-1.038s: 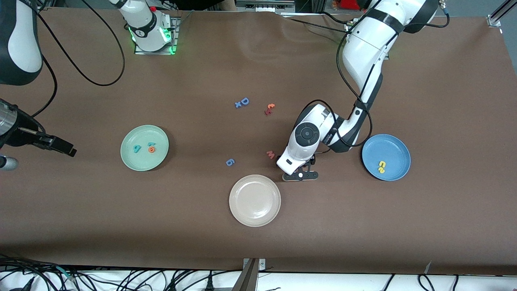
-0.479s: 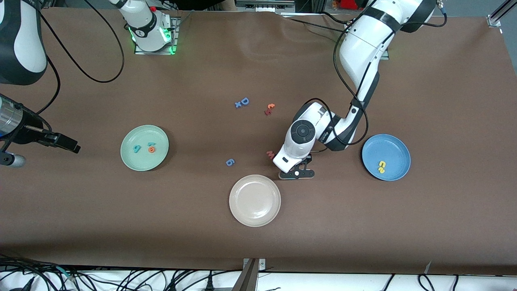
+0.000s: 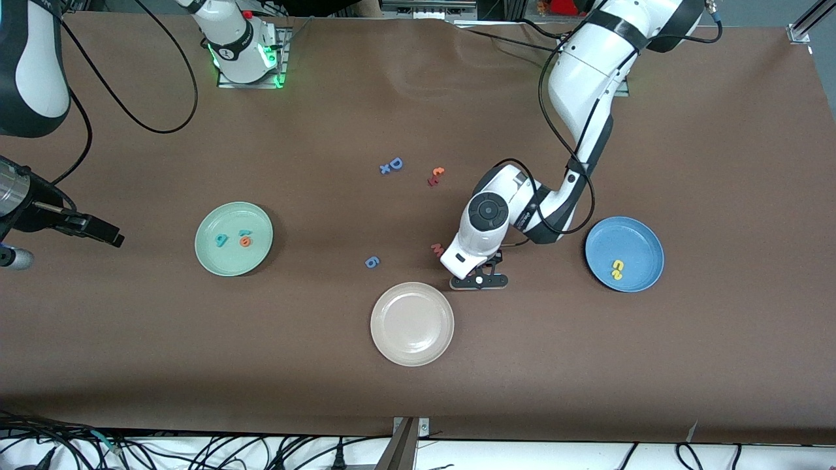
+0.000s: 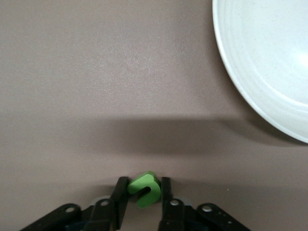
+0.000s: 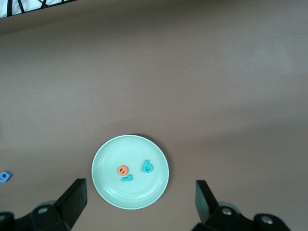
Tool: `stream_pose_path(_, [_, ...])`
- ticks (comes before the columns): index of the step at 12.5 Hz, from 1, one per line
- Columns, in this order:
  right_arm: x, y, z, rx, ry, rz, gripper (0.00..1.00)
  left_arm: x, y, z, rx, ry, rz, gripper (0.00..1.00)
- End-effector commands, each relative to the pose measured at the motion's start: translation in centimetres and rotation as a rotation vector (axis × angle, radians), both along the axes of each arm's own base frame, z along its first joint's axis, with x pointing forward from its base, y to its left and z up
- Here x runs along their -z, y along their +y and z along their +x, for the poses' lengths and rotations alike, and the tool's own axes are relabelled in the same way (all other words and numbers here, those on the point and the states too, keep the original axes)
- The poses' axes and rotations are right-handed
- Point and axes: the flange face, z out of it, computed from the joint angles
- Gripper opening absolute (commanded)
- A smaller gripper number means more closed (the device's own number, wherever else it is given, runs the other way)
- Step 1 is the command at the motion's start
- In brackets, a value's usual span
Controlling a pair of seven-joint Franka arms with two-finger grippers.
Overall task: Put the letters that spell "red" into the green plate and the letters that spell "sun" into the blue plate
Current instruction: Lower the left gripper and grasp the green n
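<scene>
Beside the cream plate (image 4: 269, 62), on the table: green n (image 4: 144, 188), pinched edgewise in left gripper (image 4: 144, 199); may twist free when lifted; right gripper (image 5: 139, 202) idle, jaws wide.

A cream-white plate (image 3: 412, 324) lies just beside the left gripper (image 3: 479, 281), toward the right arm's end of the brown table cover (image 3: 588, 365) and nearer the front camera; its rim (image 4: 269, 62) shows in the left wrist view. A red letter (image 3: 436, 249) sits close to that gripper, partly hidden. A blue 6-like letter (image 3: 371, 262) lies well apart toward the right arm's end. Farther from the camera lie a red and orange pair (image 3: 435, 176), a blue D (image 3: 396, 163) and a small blue x (image 3: 385, 169).
</scene>
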Motion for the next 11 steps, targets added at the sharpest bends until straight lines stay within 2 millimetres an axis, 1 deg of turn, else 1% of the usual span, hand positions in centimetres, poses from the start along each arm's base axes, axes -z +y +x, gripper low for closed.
stream_pose_path(1, [0.1,-0.1,-0.7,-0.016,0.006,0.0,1.0,0.6,-0.2,0.2,0.009,-0.024,0.036,0.23])
stream_pose_path(4, [0.1,0.0,-0.6,-0.018,0.005,0.001,1.0,0.4,0.1,0.4,0.021,-0.045,0.058,0.2])
stream_pose_path(5, [0.1,-0.1,-0.6,-0.016,0.005,0.0,1.0,0.0,0.6,0.9,0.023,-0.049,0.057,0.2])
stream_pose_path(6, [0.1,0.0,-0.6,-0.018,0.005,0.001,1.0,-0.4,0.6,1.0,0.027,-0.051,0.058,0.2])
stream_pose_path(7, [0.1,-0.1,-0.6,-0.016,0.005,0.0,1.0,-1.5,0.9,1.3,0.033,-0.059,0.057,0.2])
stream_pose_path(8, [0.1,0.0,-0.7,-0.018,0.006,0.001,1.0,-1.6,1.7,1.6,0.037,-0.041,0.074,0.21])
stream_pose_path(9, [0.1,0.1,-0.6,-0.019,0.005,0.001,1.0,-2.3,2.2,1.9,0.064,-0.036,0.081,0.21])
stream_pose_path(10, [0.1,0.1,-0.6,-0.018,0.005,0.002,1.0,-2.6,3.2,2.4,0.079,-0.031,0.083,0.21])
stream_pose_path(11, [0.1,0.0,-0.7,-0.016,0.006,0.001,1.0,-3.5,3.9,2.5,0.105,-0.015,0.098,0.22])
